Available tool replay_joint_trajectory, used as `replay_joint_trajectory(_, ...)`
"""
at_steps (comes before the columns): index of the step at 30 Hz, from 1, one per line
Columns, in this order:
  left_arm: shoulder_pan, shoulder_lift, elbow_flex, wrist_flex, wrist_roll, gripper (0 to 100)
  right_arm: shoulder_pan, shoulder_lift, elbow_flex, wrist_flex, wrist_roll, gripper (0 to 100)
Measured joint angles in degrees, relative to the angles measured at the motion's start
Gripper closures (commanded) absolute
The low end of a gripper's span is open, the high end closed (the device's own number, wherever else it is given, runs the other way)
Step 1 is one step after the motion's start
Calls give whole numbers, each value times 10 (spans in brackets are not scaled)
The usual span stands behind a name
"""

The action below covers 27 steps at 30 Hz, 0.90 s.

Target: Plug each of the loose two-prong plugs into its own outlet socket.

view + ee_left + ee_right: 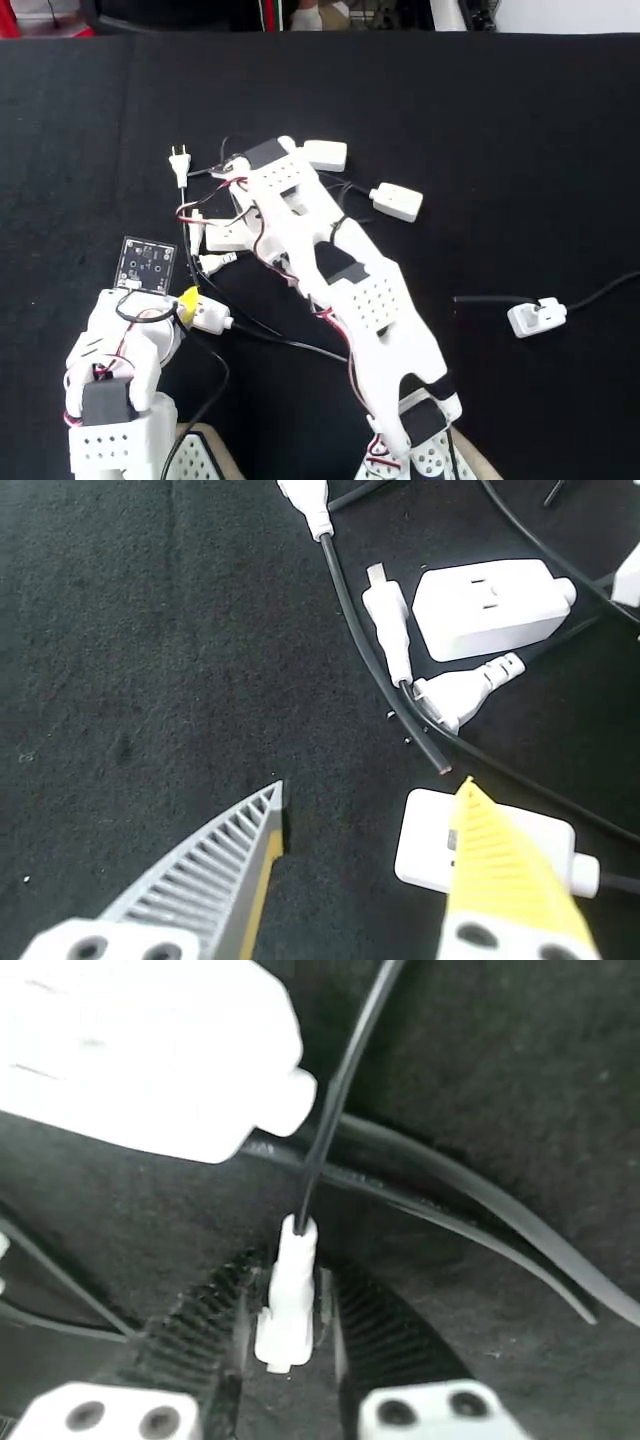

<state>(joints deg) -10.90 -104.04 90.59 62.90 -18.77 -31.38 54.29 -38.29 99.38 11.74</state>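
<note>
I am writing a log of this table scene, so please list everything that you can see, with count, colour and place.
white plastic outlet socket blocks: five, white, scattered over the cloth; one far right, one beside the left gripper.
white two-prong plugs on black cables: at least four, white; three loose left of centre, one at the right gripper.
black cloth tabletop: one, black, under everything.
left gripper: one, grey and yellow fingers, open, near left.
right gripper: one, black fingers, almost shut, at a plug, centre.
</note>
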Motion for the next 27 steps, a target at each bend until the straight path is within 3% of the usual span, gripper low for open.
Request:
replay_joint_trajectory(8,-35,0,0,2,0,737,1,0,0,0,0,985)
replay_joint_trajectory(20,-41,0,4,4,0,737,3,-16,8,0,0,987)
replay_joint_trajectory(27,-41,0,4,4,0,737,23,-134,135,-34,-1,987)
